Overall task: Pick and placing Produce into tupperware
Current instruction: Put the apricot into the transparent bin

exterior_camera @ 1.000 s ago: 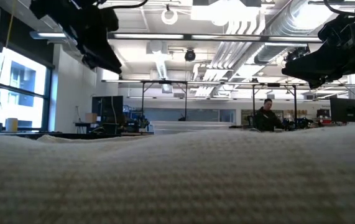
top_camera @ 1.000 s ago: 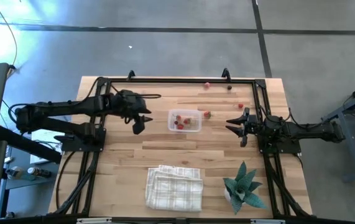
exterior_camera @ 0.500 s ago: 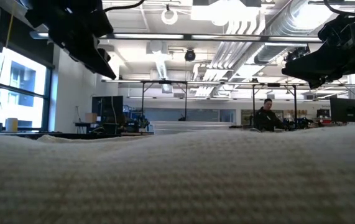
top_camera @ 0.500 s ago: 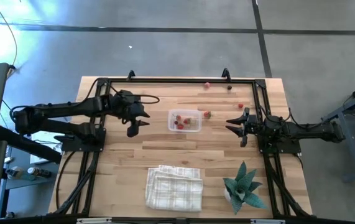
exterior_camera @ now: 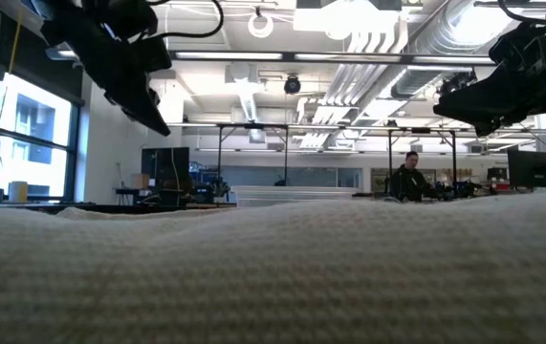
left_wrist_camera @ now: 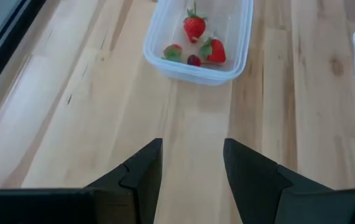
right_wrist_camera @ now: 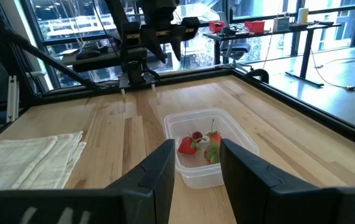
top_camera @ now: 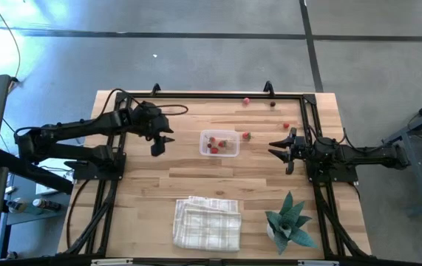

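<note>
Both jaws are spread apart and hold nothing. My left gripper hangs over bare wood at nine o'clock from the tupperware, a little way off. My right gripper hangs at three o'clock from it, also apart.

I see the tupperware near the middle of the table. Inside it lie a few red produce bits and one dark bit. One red berry sits on the wood just beside the tupperware, at about two o'clock. More bits lie farther out that way, near the table's far edge: a red one, a dark one, and another red one.

A cloth lies at six o'clock. A plant stands at about four o'clock, near the table's corner.
</note>
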Robot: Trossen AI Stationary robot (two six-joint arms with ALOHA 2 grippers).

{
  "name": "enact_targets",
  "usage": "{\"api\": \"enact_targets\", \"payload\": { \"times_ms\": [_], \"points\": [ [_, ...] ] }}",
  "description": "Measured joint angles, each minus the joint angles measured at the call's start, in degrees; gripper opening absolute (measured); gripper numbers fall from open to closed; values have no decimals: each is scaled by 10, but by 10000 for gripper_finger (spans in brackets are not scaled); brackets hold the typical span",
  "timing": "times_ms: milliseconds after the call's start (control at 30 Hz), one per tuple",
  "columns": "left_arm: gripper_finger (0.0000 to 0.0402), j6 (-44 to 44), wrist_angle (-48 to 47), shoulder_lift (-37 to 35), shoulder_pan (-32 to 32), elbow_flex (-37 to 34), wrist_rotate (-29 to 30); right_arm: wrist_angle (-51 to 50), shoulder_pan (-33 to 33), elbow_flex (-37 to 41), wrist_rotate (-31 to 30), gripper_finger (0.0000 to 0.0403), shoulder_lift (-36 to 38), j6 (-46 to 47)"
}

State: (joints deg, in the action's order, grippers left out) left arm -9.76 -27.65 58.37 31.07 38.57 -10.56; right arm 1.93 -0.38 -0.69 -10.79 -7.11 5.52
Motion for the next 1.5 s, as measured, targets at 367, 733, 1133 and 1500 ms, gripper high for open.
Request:
{"api": "enact_targets", "payload": {
  "times_ms": [367,733,1133,1500],
  "points": [
    [159,-23,-38,0,8,0,-19,0,0,0,0,117,0,0],
    [159,13,-5,-2,8,0,-64,0,0,0,0,117,0,0],
    [159,-5,38,-56,8,0,-81,0,0,0,0,117,0,0],
    [159,-17,0,-56,8,0,-64,0,0,0,0,117,0,0]
  ]
}}
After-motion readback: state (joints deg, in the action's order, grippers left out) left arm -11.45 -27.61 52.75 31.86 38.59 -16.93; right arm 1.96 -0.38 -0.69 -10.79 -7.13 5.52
